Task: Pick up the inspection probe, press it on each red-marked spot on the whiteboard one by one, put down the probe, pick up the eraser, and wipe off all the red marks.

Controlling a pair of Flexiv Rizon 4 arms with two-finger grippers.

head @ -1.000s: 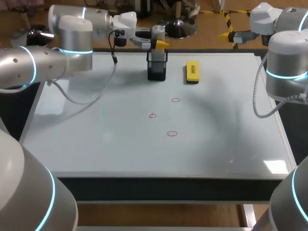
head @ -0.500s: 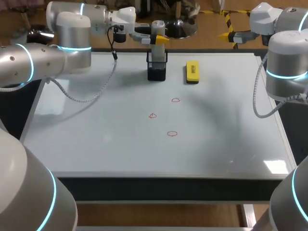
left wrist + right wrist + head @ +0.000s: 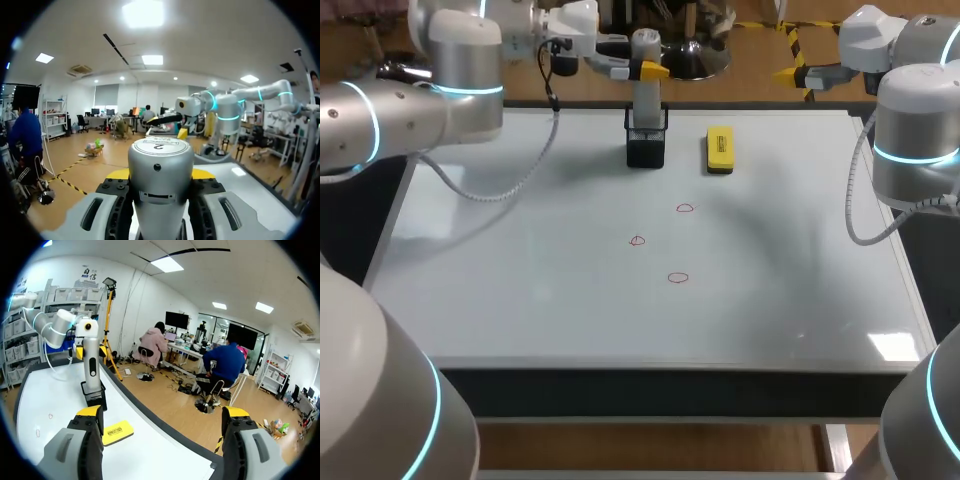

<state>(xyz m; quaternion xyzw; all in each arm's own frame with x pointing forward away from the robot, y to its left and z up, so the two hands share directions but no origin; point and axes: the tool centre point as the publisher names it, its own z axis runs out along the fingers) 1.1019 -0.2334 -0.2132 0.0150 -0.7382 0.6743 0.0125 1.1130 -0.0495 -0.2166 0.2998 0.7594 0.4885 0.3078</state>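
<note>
Left fingers (image 3: 655, 71) grip the probe (image 3: 646, 100), its foot in the holder (image 3: 645, 148) at 12 o'clock; right fingers (image 3: 91, 411) stand open. We should lift straight up until it clears, and only then swing it toward the red marks (image 3: 637, 240).

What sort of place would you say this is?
Probably a robotics test bench: a flat white whiteboard with small red circles, a yellow block eraser, and the left end effector gripping a silver cylindrical inspection probe.

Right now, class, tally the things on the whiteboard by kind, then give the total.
red marks: 3
inspection probe: 1
black holder: 1
yellow eraser: 1
Total: 6
</note>
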